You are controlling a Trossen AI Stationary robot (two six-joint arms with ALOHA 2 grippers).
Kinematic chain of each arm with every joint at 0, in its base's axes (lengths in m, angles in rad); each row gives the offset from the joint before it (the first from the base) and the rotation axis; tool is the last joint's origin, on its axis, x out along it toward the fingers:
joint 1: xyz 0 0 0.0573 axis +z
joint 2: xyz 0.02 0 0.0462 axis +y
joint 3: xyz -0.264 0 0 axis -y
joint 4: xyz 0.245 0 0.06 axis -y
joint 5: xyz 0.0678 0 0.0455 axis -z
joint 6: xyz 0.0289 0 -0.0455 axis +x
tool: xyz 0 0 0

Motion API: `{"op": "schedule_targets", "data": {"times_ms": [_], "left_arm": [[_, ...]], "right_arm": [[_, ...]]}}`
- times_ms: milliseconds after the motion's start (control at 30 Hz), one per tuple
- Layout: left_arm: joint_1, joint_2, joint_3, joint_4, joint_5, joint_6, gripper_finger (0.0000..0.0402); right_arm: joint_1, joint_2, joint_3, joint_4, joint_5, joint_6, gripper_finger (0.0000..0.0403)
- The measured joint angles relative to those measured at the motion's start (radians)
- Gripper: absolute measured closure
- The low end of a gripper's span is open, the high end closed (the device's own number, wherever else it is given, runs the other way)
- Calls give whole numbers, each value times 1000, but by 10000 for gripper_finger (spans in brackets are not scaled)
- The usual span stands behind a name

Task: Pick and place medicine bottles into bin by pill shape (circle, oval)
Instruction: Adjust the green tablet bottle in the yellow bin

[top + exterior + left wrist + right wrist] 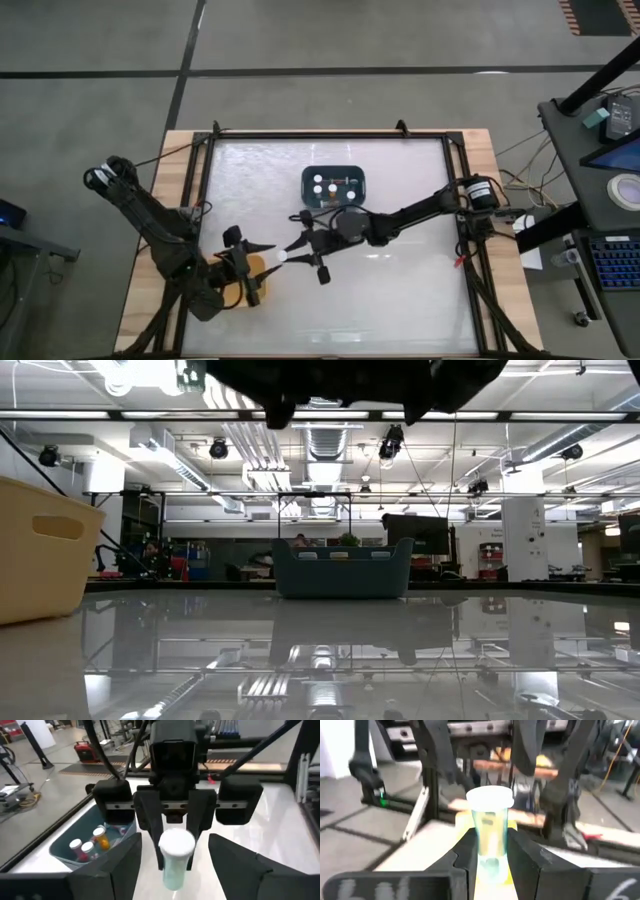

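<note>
A small bottle (283,256) with a white cap and a pale, see-through body is held in the air between my two grippers, beside the yellow bin (262,266) at the table's near left. My right gripper (293,254) is shut on it. My left gripper (262,258) faces it, open; in the left wrist view its fingers (122,865) stand on either side of the bottle (175,862) without touching. A blue bin (308,185) at the far middle holds several white-capped bottles (331,185), some orange or pinkish (100,839). My right gripper pinches the bottle's see-through body (492,845) between its two fingers (465,855). The fingers come level from the table's right and lie across the upright bottle. The white cap (490,799) sticks up above the fingers. The bottle is lifted clear.
The yellow bin (40,550) stands at the left of the low view and the blue bin (343,568) farther back in the middle. A black frame (330,133) borders the white table top. Bare table lies to the right of the grippers.
</note>
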Motion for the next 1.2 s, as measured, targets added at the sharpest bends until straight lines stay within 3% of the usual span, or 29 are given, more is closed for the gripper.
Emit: {"op": "schedule_targets", "data": {"times_ms": [567,967,1200], "left_arm": [[62,47,-13,-4,8,21,188],[61,48,-13,-1,32,22,303],[61,48,-13,-2,33,22,307]], "right_arm": [[0,-16,1,-82,52,-13,321],[-1,-16,1,-84,56,-13,321],[-1,-16,1,-84,54,-11,321]]}}
